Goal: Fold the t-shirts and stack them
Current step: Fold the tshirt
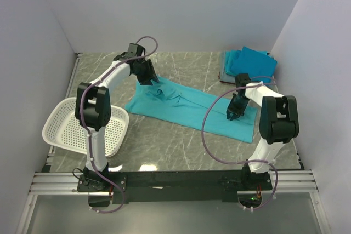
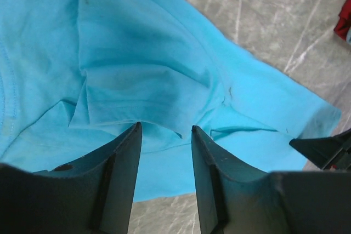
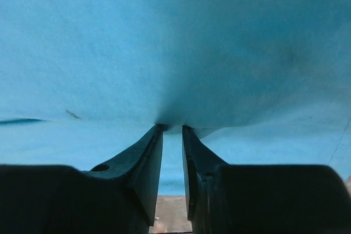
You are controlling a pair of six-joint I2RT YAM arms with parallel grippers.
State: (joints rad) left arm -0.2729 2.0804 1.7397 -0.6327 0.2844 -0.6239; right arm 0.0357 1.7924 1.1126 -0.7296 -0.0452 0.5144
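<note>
Fingers (image 3: 145,160) of the right gripper (image 1: 232,114), nearly closed, press on the near-right end of the teal t-shirt (image 1: 186,108). The left gripper (image 1: 147,75) stands parted over a fold at the far-left end. The shirt's long axis crosses the marbled bench (image 1: 181,146) diagonally, and folded t-shirts (image 1: 249,61) occupy the far-right corner.

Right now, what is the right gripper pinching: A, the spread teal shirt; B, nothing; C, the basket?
B: the right gripper is nearly shut, but its tips only press on the shirt.
</note>
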